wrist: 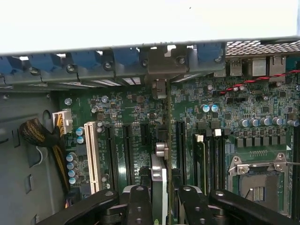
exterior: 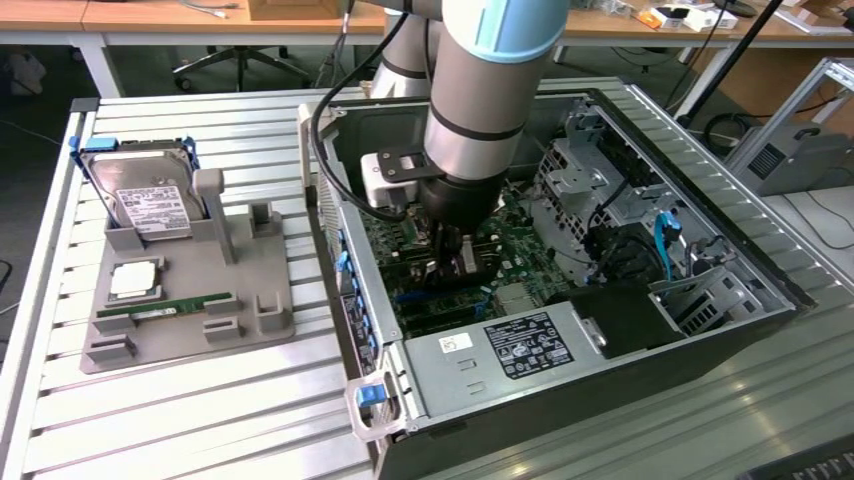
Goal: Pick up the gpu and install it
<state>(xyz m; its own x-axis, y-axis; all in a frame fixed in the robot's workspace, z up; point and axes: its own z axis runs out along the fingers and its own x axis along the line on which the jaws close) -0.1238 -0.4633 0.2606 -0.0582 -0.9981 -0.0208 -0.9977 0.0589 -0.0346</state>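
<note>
While lowered into the open black computer case (exterior: pixel 747 300), black two-finger gripper (wrist: pixel 161 199) clamped on the thin green gpu card (wrist: pixel 159 183) with silver metal bracket. Card held edge-on, upright over the green motherboard (wrist: pixel 136 112), among the black expansion slots (wrist: pixel 127 150), some way from the white slot (wrist: pixel 93 157). On the grey holder tray (exterior: pixel 200 300) outside: boxy hard drive (exterior: pixel 150 205), narrow green RAM stick (exterior: pixel 163 310).

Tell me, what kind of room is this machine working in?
Probably a robotics lab or workshop. An opened computer case lies on a slatted metal table, spare parts sit in a grey holder, and wooden desks with office chairs stand behind.
</note>
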